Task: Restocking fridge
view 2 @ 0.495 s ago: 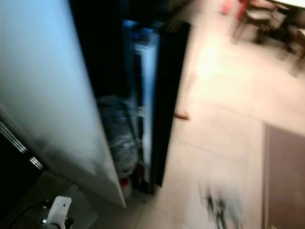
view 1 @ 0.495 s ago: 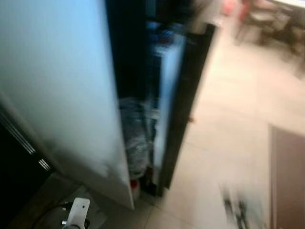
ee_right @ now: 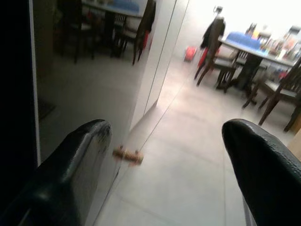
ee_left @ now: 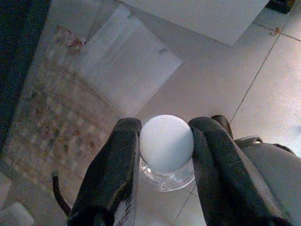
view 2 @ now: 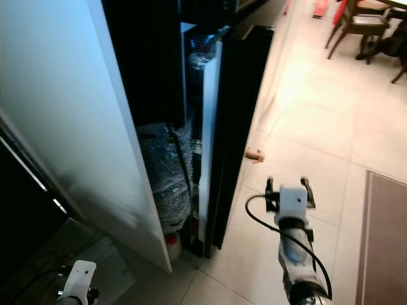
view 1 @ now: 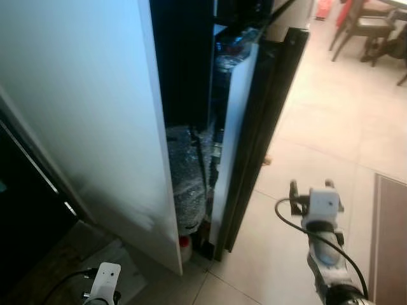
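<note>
My left gripper point(ee_left: 162, 155) is low by my side, its two black fingers point(ee_left: 115, 174) pinched on a small clear jar with a round white lid point(ee_left: 166, 143). That jar is the stock item, and it is still in my grip over the tiled floor point(ee_left: 221, 84), not in the fridge. Under it lie a sheet of white bubble wrap point(ee_left: 124, 63) and a patterned mat point(ee_left: 56, 108).

My right gripper point(view 2: 289, 187) is raised in front of me, fingers spread wide with nothing between them, aimed past the glossy black fridge door point(view 1: 267, 121). The door stands only partly open. The gap between it and the tall white side panel point(view 1: 82, 108) is narrow and dark. In the gap sit a bubble-wrapped bundle point(view 1: 186, 184) and door-shelf bottles point(view 1: 232, 47), which are hard to make out. A small tan wooden piece point(view 2: 254, 154) lies on the floor just past the door edge.

Risks, as I judge them:
- The gap looks too tight for an arm plus the jar, so reaching in now could knock the bundle or the bottles. The door needs to go wider first.
- The door face is smooth and shiny, so my right fingers could slip off its edge.
- The jar is held by the lid area only. A jolt while walking or pulling could tilt or drop it on the tile.
- The wooden piece may snag the door swing or my foot.
</note>
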Controlling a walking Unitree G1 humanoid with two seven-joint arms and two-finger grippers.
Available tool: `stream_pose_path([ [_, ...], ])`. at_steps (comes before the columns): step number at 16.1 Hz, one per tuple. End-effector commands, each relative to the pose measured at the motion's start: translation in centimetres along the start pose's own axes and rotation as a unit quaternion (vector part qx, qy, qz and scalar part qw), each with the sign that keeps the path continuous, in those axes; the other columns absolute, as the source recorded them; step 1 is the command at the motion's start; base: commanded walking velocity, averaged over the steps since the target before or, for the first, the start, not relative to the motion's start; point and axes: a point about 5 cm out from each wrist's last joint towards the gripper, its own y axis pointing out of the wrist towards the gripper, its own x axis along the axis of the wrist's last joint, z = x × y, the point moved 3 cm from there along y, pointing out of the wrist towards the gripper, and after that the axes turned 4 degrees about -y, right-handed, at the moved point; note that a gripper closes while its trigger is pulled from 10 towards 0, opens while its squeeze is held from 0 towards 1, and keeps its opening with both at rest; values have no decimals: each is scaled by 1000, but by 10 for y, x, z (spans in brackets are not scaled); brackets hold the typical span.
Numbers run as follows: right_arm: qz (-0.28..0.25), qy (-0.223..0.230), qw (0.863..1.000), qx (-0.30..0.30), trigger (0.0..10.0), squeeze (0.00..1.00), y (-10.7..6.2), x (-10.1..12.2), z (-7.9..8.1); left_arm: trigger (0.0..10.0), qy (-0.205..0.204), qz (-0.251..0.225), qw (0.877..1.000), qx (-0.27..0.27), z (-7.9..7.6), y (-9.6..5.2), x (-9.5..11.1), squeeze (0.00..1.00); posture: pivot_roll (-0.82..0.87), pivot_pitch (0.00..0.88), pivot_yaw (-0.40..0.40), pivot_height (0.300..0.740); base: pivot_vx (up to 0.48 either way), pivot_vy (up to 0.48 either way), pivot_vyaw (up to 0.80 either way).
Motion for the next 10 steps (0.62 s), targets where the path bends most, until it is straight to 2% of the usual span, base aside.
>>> stream_pose_path([
  [1,-14,18,1000,22,10000,0,2,6,10,10000,0,2,1000,1,0,0,-1,0,-12,0,-14,740,0,0,0],
  [2,-16,42,997,57,10000,0,2,8,21,10000,0,2,1000,1,0,0,-1,0,-11,0,-15,740,0,0,0],
  [4,-20,42,996,82,10000,0,1,10,28,10000,-1,2,1000,1,0,0,-1,0,-14,0,-16,740,0,0,0],
  [7,-8,29,996,81,10000,0,1,6,26,10000,-3,2,1000,2,0,0,0,0,-10,0,-18,740,0,0,0],
  [10,9,14,997,70,10000,0,3,0,18,10000,-5,3,1000,3,0,0,0,0,-5,0,-20,740,0,0,0],
])
